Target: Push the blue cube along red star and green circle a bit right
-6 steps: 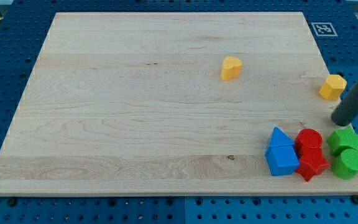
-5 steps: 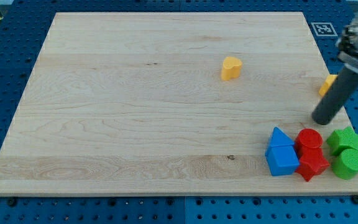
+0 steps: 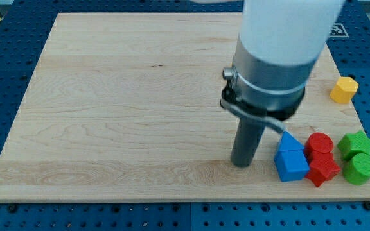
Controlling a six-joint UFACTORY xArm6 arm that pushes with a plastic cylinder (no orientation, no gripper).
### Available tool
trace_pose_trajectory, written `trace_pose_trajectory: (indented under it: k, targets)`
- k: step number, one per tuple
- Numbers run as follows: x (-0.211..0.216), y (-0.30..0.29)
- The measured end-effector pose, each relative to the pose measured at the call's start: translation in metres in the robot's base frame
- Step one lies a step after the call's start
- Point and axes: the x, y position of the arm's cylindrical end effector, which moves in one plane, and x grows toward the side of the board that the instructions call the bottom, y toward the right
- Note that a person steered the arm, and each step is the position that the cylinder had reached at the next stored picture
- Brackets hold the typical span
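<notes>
The blue cube sits near the board's bottom right, with a blue triangular block touching it just above. The red star touches the cube's right side, and the green circle lies a small gap right of the star. My tip rests on the board just left of the blue cube, a short gap away. The arm's large body hides the middle of the board above the tip.
A red cylinder sits above the red star and a green star above the green circle. A yellow hexagonal block lies near the board's right edge. The board's bottom edge runs just below the cluster.
My tip has swung from the right side of the board, above the cluster, across to the left of the blue cube. The arm now hides the yellow heart block. The blocks have not moved.
</notes>
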Motion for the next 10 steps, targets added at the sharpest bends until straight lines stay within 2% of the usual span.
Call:
trace_pose_trajectory:
  k: [1, 3, 5, 10]
  targets:
    - [0.014, 0.004]
    - [0.014, 0.010]
    - [-0.001, 0.011]
    - [-0.001, 0.076]
